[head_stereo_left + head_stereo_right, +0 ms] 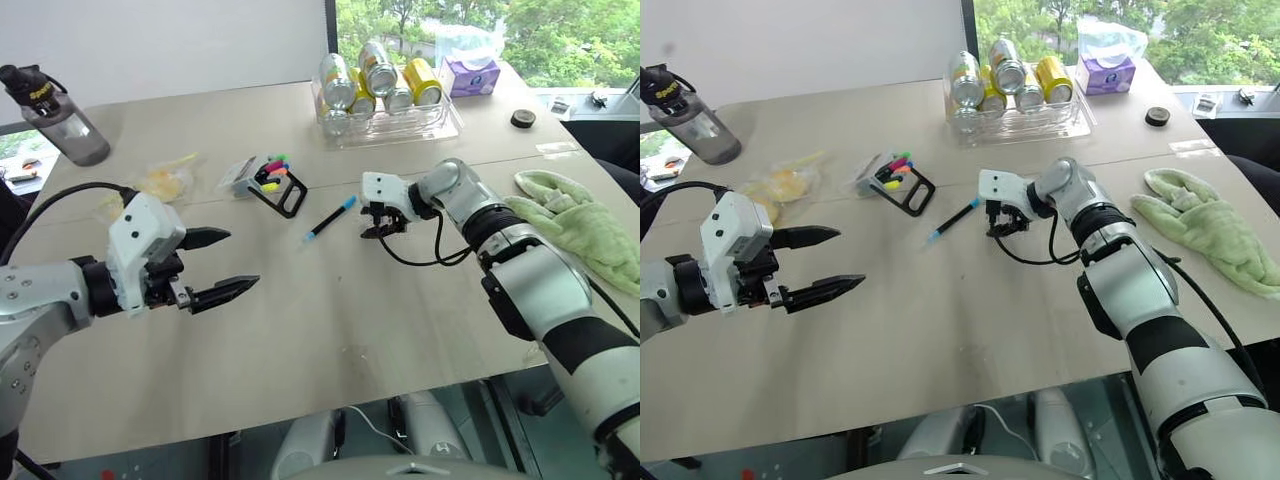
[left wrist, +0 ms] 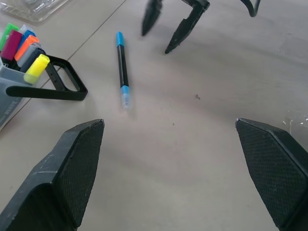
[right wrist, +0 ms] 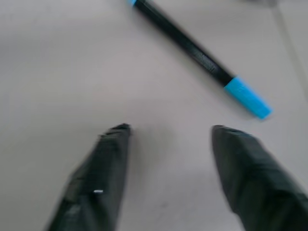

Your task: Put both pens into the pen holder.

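I had the right gripper [image 1: 383,222] hanging just above the counter [image 1: 330,330], right beside the blue-capped pen [image 1: 330,219], its fingers parted with nothing between them. That pen lay flat on the counter, slanted, one end toward the right gripper and the other toward my left gripper. I judged the gripper was set there for a pick, since the pen lay just ahead of its fingertips and was not yet touched.

The pen holder lay tipped on its side near the middle of the counter, its square black rim facing the pen, with green, pink, orange and yellow marker tips showing in its mouth. I could not make out the second pen, the one with pink ends; it may have been among those tips.

My left gripper [image 1: 222,264] hovered well apart from the pen, wide open and empty, probably waiting to steady the holder. A tray of cans [image 1: 385,118] stood behind.
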`<act>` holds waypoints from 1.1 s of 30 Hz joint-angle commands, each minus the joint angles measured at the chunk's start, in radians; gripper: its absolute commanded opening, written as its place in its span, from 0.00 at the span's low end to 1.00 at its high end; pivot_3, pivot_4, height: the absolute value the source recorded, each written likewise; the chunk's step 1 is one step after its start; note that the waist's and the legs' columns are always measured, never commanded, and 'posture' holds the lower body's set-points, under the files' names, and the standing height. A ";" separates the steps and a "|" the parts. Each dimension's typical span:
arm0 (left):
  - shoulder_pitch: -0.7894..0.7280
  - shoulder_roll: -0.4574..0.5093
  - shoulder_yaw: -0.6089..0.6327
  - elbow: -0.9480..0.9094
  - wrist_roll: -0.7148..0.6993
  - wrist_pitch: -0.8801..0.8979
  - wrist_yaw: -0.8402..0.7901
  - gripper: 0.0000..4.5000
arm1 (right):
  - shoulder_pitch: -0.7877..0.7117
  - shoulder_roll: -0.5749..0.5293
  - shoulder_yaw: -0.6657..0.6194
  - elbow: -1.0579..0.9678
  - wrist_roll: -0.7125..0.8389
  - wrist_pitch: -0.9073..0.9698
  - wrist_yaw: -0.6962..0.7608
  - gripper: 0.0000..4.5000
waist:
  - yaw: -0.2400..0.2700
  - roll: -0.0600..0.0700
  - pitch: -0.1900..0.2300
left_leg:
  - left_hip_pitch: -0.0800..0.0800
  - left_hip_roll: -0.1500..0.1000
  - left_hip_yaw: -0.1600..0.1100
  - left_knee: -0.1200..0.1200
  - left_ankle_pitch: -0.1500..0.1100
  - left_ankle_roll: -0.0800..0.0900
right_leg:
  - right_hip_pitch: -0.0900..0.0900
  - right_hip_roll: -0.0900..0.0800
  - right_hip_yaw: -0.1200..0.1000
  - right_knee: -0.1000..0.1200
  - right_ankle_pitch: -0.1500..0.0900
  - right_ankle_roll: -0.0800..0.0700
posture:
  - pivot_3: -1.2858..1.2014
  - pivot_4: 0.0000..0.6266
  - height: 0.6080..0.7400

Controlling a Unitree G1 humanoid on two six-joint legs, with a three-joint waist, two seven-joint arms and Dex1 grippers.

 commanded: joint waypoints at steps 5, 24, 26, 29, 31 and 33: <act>0.013 -0.004 0.028 -0.008 0.004 -0.026 0.009 1.00 | -0.027 0.115 -0.105 -0.011 0.070 -0.028 -0.149 0.63 | -0.013 0.000 0.000 | 0.000 0.000 0.000 -0.001 0.000 0.000 | 0.000 0.000 0.000 0.000 0.000 -0.001 | 0.52 0.24 1.00; 0.138 -0.039 0.094 -0.043 0.013 -0.044 0.031 1.00 | -0.048 0.197 -0.287 0.037 0.151 0.215 -0.487 0.63 | -0.016 0.001 0.001 | 0.001 0.000 0.000 -0.001 0.000 0.000 | 0.000 0.001 0.000 0.000 -0.001 -0.001 | 0.52 0.24 1.00; 0.136 -0.040 0.087 -0.042 0.012 -0.048 0.034 1.00 | -0.053 0.210 -0.344 0.040 0.193 0.287 -0.535 0.63 | -0.016 0.001 0.000 | 0.000 0.000 0.000 -0.001 0.000 0.000 | 0.000 0.001 0.000 0.000 -0.001 -0.001 | 0.52 0.24 1.00; 0.124 -0.037 0.074 -0.034 0.012 -0.053 0.037 1.00 | -0.048 0.231 -0.426 0.044 0.253 0.381 -0.605 0.63 | -0.016 0.001 0.001 | 0.000 0.000 0.000 -0.001 0.000 0.000 | 0.000 0.001 0.000 0.000 -0.001 -0.001 | 0.52 0.24 1.00; 0.119 -0.036 0.068 -0.029 0.017 -0.057 0.036 1.00 | -0.042 0.240 -0.462 0.045 0.278 0.414 -0.635 0.63 | -0.015 0.001 0.000 | 0.000 0.000 0.000 -0.001 0.000 0.000 | 0.000 0.001 0.000 0.000 -0.001 -0.001 | 0.52 0.24 1.00; 0.118 -0.036 0.065 -0.027 0.020 -0.059 0.035 1.00 | -0.039 0.247 -0.494 0.043 0.298 0.418 -0.663 0.63 | -0.015 0.001 0.001 | 0.000 0.000 0.000 -0.001 0.000 0.000 | 0.000 0.000 0.000 0.000 -0.001 -0.001 | 0.52 0.24 1.00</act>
